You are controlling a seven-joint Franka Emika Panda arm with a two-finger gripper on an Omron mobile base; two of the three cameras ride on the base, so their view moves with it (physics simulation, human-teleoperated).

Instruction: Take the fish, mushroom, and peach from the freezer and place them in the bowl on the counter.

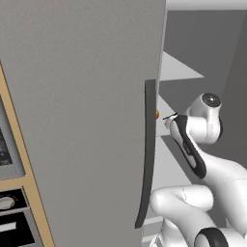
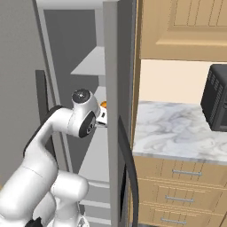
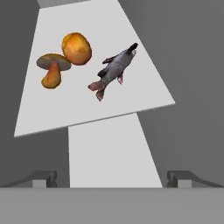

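Note:
In the hand view, a white shelf (image 3: 131,105) inside the freezer (image 1: 87,96) carries all three foods. The mushroom (image 3: 52,70) lies at the left with the round orange peach (image 3: 77,48) touching it just beyond. The dark grey fish (image 3: 114,70) lies at an angle to their right. My gripper (image 3: 112,178) is open and empty, short of the shelf's near edge, with the fingertips (image 3: 41,178) spread wide. An orange sliver of the peach (image 1: 157,114) peeks past the freezer door's edge. The marble counter (image 2: 177,128) is to the right of the freezer. The bowl is out of view.
The open grey freezer door with its long dark handle (image 1: 149,154) stands close on the arm's left. A second door edge (image 2: 113,88) stands on its right. A black microwave (image 2: 217,97) sits on the counter above tan drawers (image 2: 181,173). A lower shelf (image 3: 113,153) lies beneath.

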